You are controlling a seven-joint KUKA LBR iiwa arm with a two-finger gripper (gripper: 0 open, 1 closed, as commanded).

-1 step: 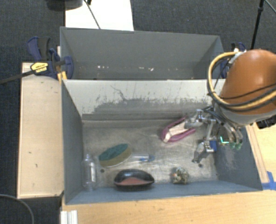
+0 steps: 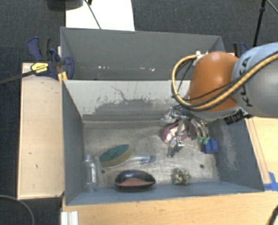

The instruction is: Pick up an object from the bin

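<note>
From where I stand the arm comes in from the right, its orange cover (image 2: 213, 81) bulging over the far right part of the bin (image 2: 76, 144), and the gripper (image 2: 175, 145) hangs straight down near the floor, right of the middle. That upright pose looks chosen so it can drop between loose things without brushing the sloped walls. Pressed against its left side is a crumpled purple-pink thing (image 2: 167, 134), the likeliest candidate for the pick. Whether that thing is actually caught in the gripper, or whether the gripper is spread or closed at all, I can't make out through the tangle of metal and cable there. A small blue piece (image 2: 210, 146) lies just to its right, close enough to get nudged. The rest sit well apart along the near side: a green oval sponge (image 2: 114, 154), a clear bottle (image 2: 89, 170), a black-and-red oval thing (image 2: 135, 180) and a small brownish clump (image 2: 180, 176). They lie loose and scattered, so none should hinder a lift.
</note>
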